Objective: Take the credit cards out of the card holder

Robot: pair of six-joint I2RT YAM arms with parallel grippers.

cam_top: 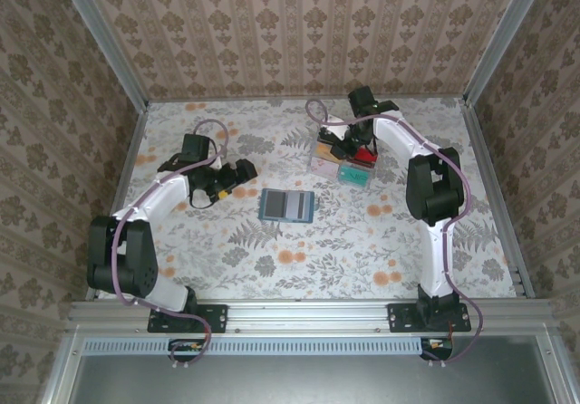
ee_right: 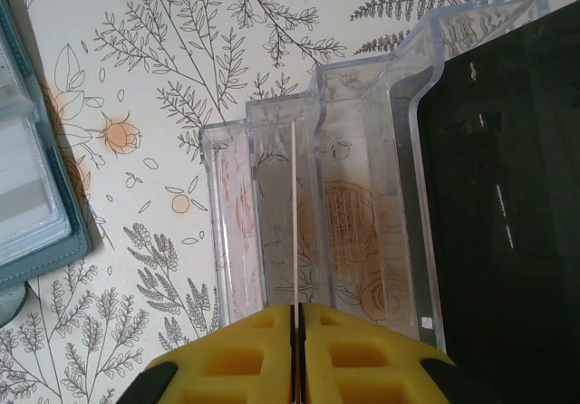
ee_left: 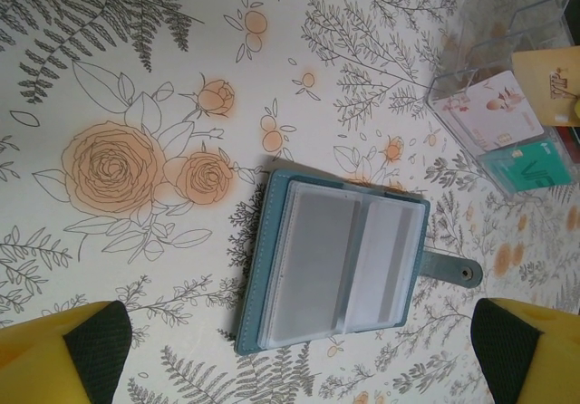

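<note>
Right hand [ee_right: 296, 312]: fingers pinched nearly together on a thin orange-tan credit card [ee_right: 294, 223]. You see it edge-on from the wrist cam. It's standing upright inside a slot of the clear plastic tray [ee_right: 362, 196], so it's out of the wallet. There's a dark glossy card standing in the tray's back slot.

Left hand [cam_top: 234, 177]: wide open, nothing in it and touching nothing, hanging over the counter [ee_left: 118, 78] near the card holder [ee_left: 335, 268].

The holder is a teal bifold lying open flat on the floral counter btw the two arms, clear pockets up, snap tab sticking out one side. Can't tell what's in the pockets, they just look greyish.

Writing-wise it's not much tbh. A tan card [ee_left: 548, 78] up at the tray has some mark in its corner, too blurry to read. The tray also has a pale card w/ pinkish pics [ee_left: 494, 110] and a teal piece [ee_left: 530, 164] with a light squiggle, not readable either.
</note>
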